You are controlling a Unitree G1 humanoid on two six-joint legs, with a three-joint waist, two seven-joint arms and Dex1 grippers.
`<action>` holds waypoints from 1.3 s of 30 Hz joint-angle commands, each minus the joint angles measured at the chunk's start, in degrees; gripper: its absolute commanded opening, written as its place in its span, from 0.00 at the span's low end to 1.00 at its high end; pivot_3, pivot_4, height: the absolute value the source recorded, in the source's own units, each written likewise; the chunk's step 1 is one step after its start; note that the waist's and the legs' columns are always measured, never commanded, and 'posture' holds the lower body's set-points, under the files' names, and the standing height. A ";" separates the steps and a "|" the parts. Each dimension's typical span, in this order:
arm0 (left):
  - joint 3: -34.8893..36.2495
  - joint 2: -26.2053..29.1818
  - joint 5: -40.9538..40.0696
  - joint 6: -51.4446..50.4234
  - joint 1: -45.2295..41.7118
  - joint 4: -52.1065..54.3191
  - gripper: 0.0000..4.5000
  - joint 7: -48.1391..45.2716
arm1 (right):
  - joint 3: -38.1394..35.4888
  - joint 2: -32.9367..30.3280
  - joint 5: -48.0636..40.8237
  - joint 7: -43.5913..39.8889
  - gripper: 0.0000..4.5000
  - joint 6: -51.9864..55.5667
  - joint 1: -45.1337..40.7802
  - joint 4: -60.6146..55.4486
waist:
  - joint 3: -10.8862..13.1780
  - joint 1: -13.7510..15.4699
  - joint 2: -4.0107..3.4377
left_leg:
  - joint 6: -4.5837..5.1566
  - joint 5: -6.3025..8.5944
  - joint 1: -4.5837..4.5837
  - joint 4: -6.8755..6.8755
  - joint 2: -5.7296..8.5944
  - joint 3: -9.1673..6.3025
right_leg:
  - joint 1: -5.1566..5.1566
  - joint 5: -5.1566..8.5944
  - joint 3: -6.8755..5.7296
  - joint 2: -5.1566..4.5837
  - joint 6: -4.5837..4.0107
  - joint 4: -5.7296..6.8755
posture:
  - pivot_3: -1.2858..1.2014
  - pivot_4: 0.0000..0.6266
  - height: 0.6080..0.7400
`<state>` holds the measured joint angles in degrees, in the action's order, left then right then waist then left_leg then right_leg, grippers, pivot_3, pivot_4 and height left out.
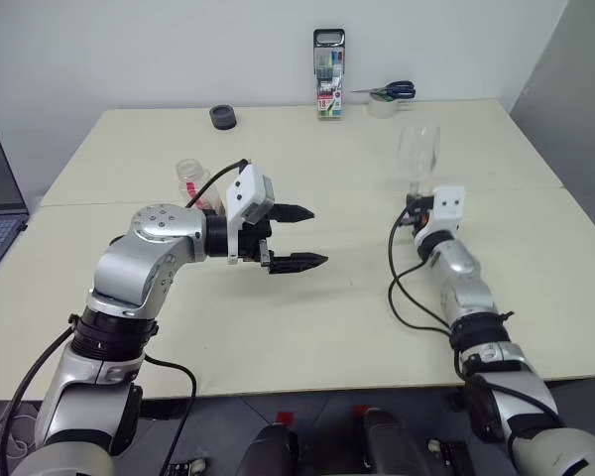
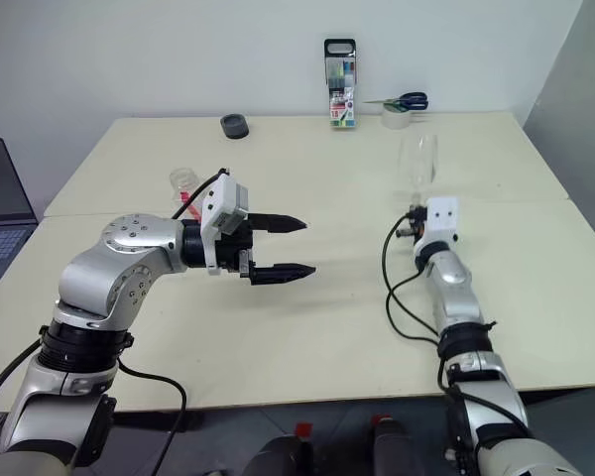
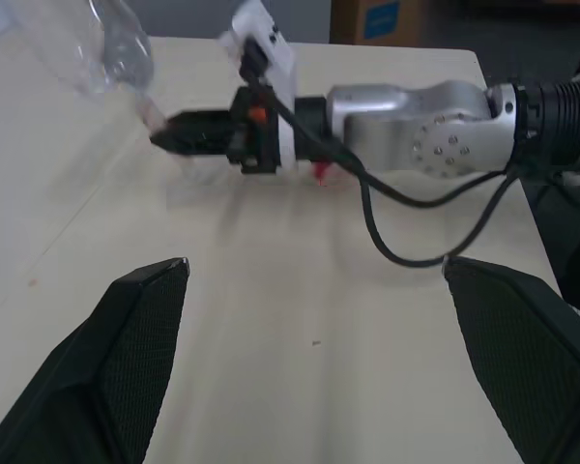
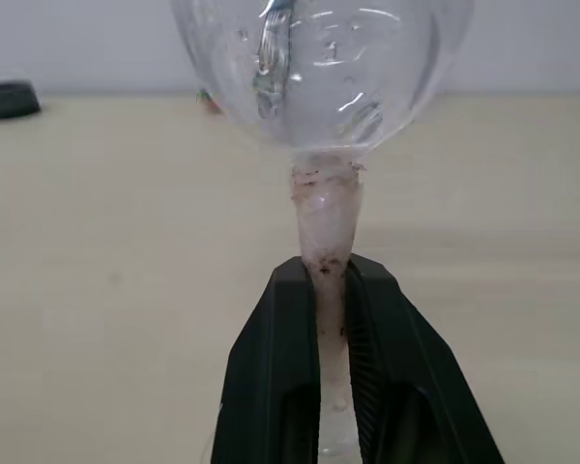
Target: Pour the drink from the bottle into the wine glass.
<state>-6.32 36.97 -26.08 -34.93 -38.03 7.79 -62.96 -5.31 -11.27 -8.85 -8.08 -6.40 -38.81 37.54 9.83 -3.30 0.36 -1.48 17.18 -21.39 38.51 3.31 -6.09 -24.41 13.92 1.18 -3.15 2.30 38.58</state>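
Beige table [image 1: 307, 327] before white wall [image 1: 159, 50]

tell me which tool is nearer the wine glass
Right. The right tool is shut on the stem of the wine glass; the left tool hangs open, well off toward the table's middle.

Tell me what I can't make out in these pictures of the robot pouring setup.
- Small clear plastic bottle with red label: in both eye views the left arm covers its lower part, so any drink inside is hidden.
- Clear stemmed wine glass: right wrist view cuts off its rim; the right gripper, shut on the stem, hides its foot.
- Marker pack: print too small.
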 commanded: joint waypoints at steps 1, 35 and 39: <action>1.74 0.66 -0.92 -0.22 -0.21 2.26 1.00 0.55 | -1.42 -0.17 0.45 1.99 0.03 0.78 0.09 -4.08 | 0.00 0.02 0.00 | 0.00 0.00 0.00 0.01 0.00 -0.01 | 0.00 0.00 0.00 0.00 0.00 0.00 | 0.52 0.24 1.00; 8.60 1.91 -1.64 -0.57 6.92 6.40 1.00 8.24 | 4.88 4.75 -0.01 -8.92 0.03 14.53 10.97 -25.29 | 0.00 -0.48 0.01 | 0.03 0.02 0.55 -0.44 -0.07 0.09 | 0.22 0.02 0.17 0.08 -0.01 -0.06 | 0.52 0.24 1.00; 13.96 1.23 -1.24 -0.63 12.70 11.16 1.00 15.03 | 4.46 8.00 0.34 -9.90 0.03 8.94 2.67 -14.15 | 0.00 -1.03 0.01 | -0.03 -0.01 0.56 -0.50 -0.12 0.08 | 0.14 0.02 0.20 0.10 -0.02 -0.01 | 0.52 0.24 1.00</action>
<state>4.41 38.33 -26.87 -35.77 -26.29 15.49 -50.71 -1.14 -3.70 -8.09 -16.68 6.56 -32.82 21.77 9.83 -4.33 0.37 -1.54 17.15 -20.84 38.00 3.19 -6.02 -24.28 13.93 1.38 -3.06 2.27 38.56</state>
